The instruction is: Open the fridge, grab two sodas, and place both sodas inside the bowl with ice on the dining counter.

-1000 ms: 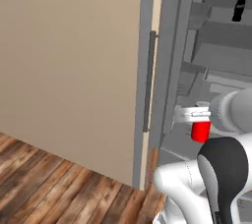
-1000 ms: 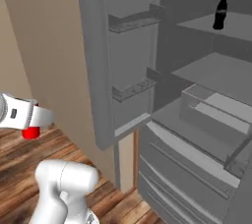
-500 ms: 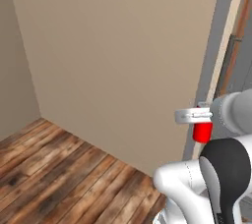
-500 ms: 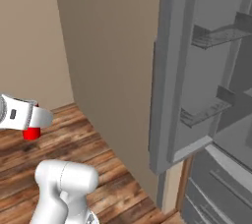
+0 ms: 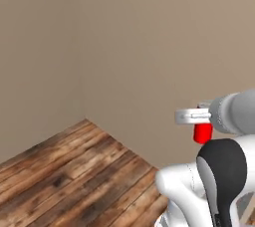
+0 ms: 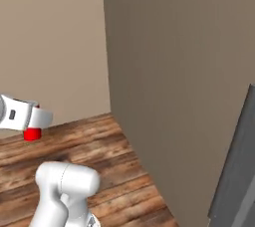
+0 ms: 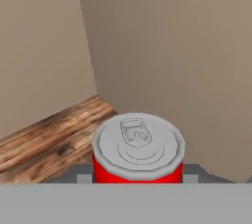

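Gripper (image 7: 138, 178) was closed on the red soda can (image 7: 139, 150), held at the end of the arm well above the floor. In the hand view the can stood upright between the two dark finger tips, one pressed to each side of its red wall; its grey top with the pull tab faced the camera. The jaws were apart only by the can's width.

Left base view: the can (image 5: 202, 132) hung below the grey wrist, only its lower red body visible under the gripper (image 5: 198, 121), which reached to the left from the arm. Behind it stood a plain beige wall (image 5: 149, 47), which met a second beige wall in a corner at the left of the picture. Brown wood plank floor (image 5: 64, 176) lay below.

Right base view: the gripper (image 6: 35, 124) sat at the left edge with the can (image 6: 32, 134) showing as a small red stub beneath the white hand. The wood floor (image 6: 119, 166) ran back to the corner of the two beige walls (image 6: 169, 71). At the lower right edge a grey slanted panel, the fridge (image 6: 239, 171), came into the picture; whether this was the door or the body, I could not tell.

Can was clear of the walls and floor, touching nothing but the gripper.
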Controlling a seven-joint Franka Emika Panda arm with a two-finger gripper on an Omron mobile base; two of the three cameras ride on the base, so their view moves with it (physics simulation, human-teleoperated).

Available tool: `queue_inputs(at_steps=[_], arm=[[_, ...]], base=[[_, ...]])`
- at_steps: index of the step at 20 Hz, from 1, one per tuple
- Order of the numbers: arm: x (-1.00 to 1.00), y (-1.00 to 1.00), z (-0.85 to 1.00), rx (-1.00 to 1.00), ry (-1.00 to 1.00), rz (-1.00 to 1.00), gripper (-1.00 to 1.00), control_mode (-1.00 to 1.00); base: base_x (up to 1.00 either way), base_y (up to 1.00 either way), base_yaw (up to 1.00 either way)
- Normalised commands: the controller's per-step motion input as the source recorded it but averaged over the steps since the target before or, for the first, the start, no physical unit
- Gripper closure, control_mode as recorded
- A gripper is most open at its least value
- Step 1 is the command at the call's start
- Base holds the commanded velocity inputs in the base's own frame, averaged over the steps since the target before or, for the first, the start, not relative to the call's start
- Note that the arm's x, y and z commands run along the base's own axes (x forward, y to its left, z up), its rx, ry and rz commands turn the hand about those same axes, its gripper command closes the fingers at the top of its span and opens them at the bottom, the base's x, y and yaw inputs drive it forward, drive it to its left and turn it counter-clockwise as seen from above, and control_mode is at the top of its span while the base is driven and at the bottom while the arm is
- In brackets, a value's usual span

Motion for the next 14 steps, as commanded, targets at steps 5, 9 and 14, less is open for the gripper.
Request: queue_inputs(at_steps=[5,9,14], arm=[[0.0,0.0,0.0,0.0,0.0,0.0,1.0,1.0],[0.0,0.0,0.0,0.0,0.0,0.0,1.0,1.0],[0.0,0.0,0.0,0.0,0.0,0.0,1.0,1.0]], base=[[0.13,0.38,0.57],[0.19,0.24,0.59],[0.27,0.2,0.59]])
